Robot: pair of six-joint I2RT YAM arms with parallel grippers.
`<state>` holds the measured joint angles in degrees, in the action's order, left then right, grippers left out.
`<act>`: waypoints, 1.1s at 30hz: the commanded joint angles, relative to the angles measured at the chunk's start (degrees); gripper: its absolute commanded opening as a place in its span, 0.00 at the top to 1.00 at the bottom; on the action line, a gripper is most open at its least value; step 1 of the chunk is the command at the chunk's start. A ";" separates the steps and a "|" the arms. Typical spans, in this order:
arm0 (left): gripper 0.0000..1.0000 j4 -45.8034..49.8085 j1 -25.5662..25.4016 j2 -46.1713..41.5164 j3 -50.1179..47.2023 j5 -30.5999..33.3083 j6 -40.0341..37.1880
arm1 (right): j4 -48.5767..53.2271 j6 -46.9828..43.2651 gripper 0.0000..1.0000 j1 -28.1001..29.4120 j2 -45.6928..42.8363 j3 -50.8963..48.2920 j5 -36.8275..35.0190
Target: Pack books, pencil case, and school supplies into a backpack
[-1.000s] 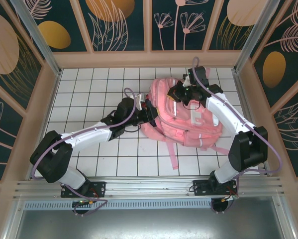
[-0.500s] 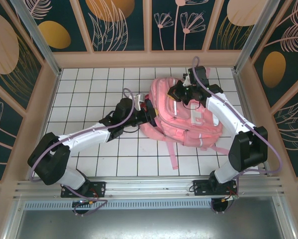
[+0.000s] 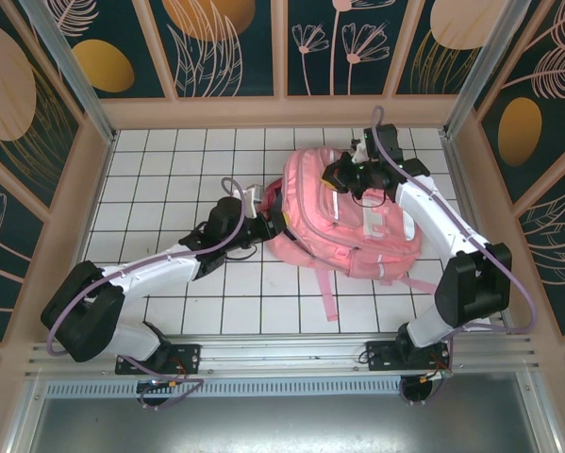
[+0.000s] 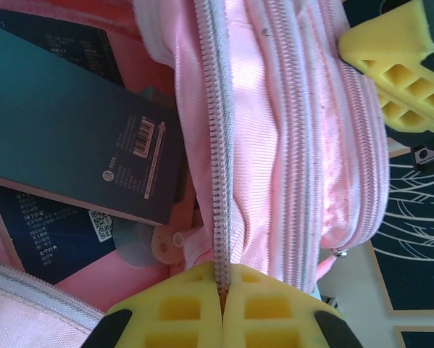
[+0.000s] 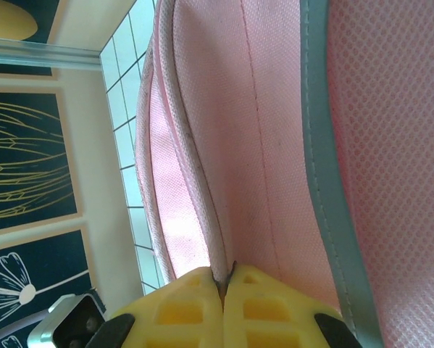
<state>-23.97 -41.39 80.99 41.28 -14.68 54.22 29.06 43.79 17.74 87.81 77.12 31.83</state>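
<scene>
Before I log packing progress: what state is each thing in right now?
Backpack: lying on the table, main compartment unzipped.
Books: inside the open backpack, overlapping.
Left gripper: jaws shut on the backpack's zipper edge.
Right gripper: jaws shut on the backpack's fabric edge.

White gridded floor (image 3: pixel 169 170), enclosed by dark teal floral wall panels (image 3: pixel 221 57).

Navy books (image 4: pixel 72 116) partly under the backpack (image 4: pixel 274 145) fabric, on the left wrist view's left side, print too small.
</scene>
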 commanded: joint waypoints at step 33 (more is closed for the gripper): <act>0.71 2.08 4.27 5.85 -1.84 -4.06 -4.16 | -7.88 3.63 1.00 -5.12 -4.67 3.23 3.11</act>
<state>-31.42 -37.85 87.83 39.92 -17.82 52.27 30.17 45.01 14.11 85.43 77.91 35.90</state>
